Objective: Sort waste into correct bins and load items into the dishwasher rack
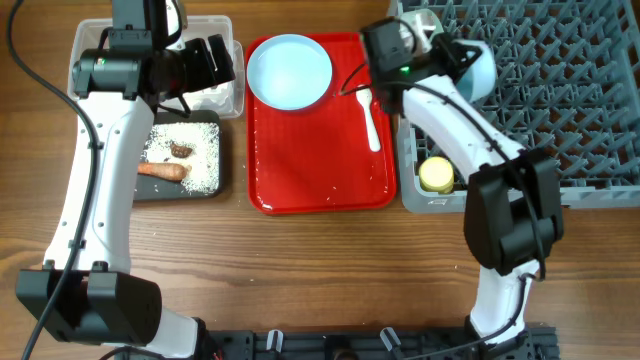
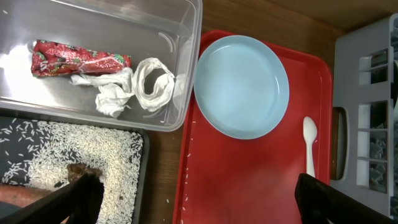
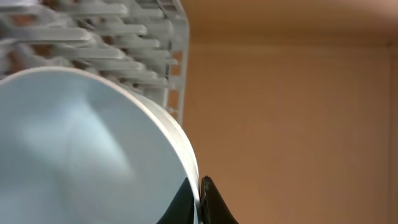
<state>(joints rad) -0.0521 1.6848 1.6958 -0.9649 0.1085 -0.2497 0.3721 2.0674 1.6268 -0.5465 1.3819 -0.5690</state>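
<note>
My left gripper (image 1: 218, 62) (image 2: 199, 202) is open and empty, above the gap between the clear tub (image 1: 236, 100) and the red tray. The tub holds the red wrapper (image 2: 78, 59) and white tissue (image 2: 134, 87). The black tray (image 1: 214, 190) holds rice (image 2: 81, 155), a brown lump (image 1: 181, 150) and the orange stick (image 1: 163, 170). The pale blue plate (image 1: 290, 70) (image 2: 241, 84) and white spoon (image 1: 371, 120) (image 2: 309, 146) lie on the red tray. My right gripper (image 1: 455, 58) (image 3: 199, 199) is shut on the rim of the pale blue bowl (image 1: 480, 72) (image 3: 81, 149), tilted over the grey rack (image 1: 560, 90). The yellow cup (image 1: 436, 175) sits in the rack.
The flat red tray (image 1: 320, 170) lies between the bins and the rack. A few rice grains lie on its left edge and on the wood beside it. A pale rounded thing (image 1: 422, 24) sits in the rack's far left corner, partly hidden by my right arm.
</note>
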